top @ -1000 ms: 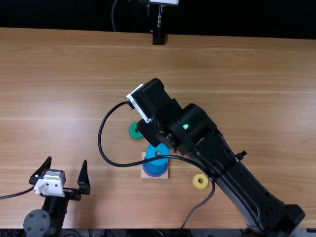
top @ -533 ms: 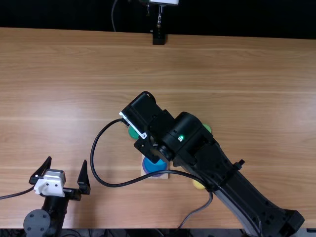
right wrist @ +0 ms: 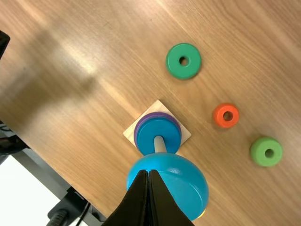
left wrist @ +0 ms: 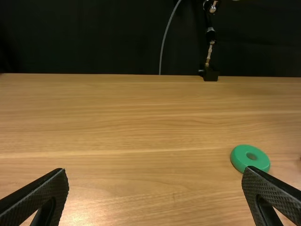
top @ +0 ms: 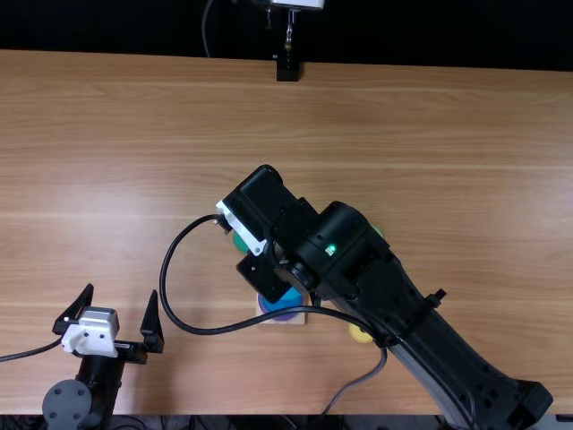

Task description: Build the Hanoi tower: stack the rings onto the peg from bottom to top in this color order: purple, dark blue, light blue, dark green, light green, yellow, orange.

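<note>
In the top view my right gripper (top: 260,274) hangs over the peg's wooden base (top: 295,321), its tips hidden under the arm. In the right wrist view my right gripper (right wrist: 149,172) is shut on the light blue ring (right wrist: 187,188), held above the peg (right wrist: 159,144). The dark blue ring (right wrist: 162,133) rests around the peg on the purple ring (right wrist: 142,123). Loose on the table lie dark green (right wrist: 183,70), orange (right wrist: 221,121), light green (right wrist: 259,151) and yellow (top: 359,333) rings. At the near left, my left gripper (top: 122,291) stands open, also in its wrist view (left wrist: 155,170).
My right arm crosses the near right part of the table (top: 134,134), its cable (top: 197,331) looping left over the base. A black stand (top: 287,68) rises at the far edge.
My right gripper has shifted toward the near edge and slightly left, carrying the light blue ring; over the last half second it has barely moved. The left arm is still.
</note>
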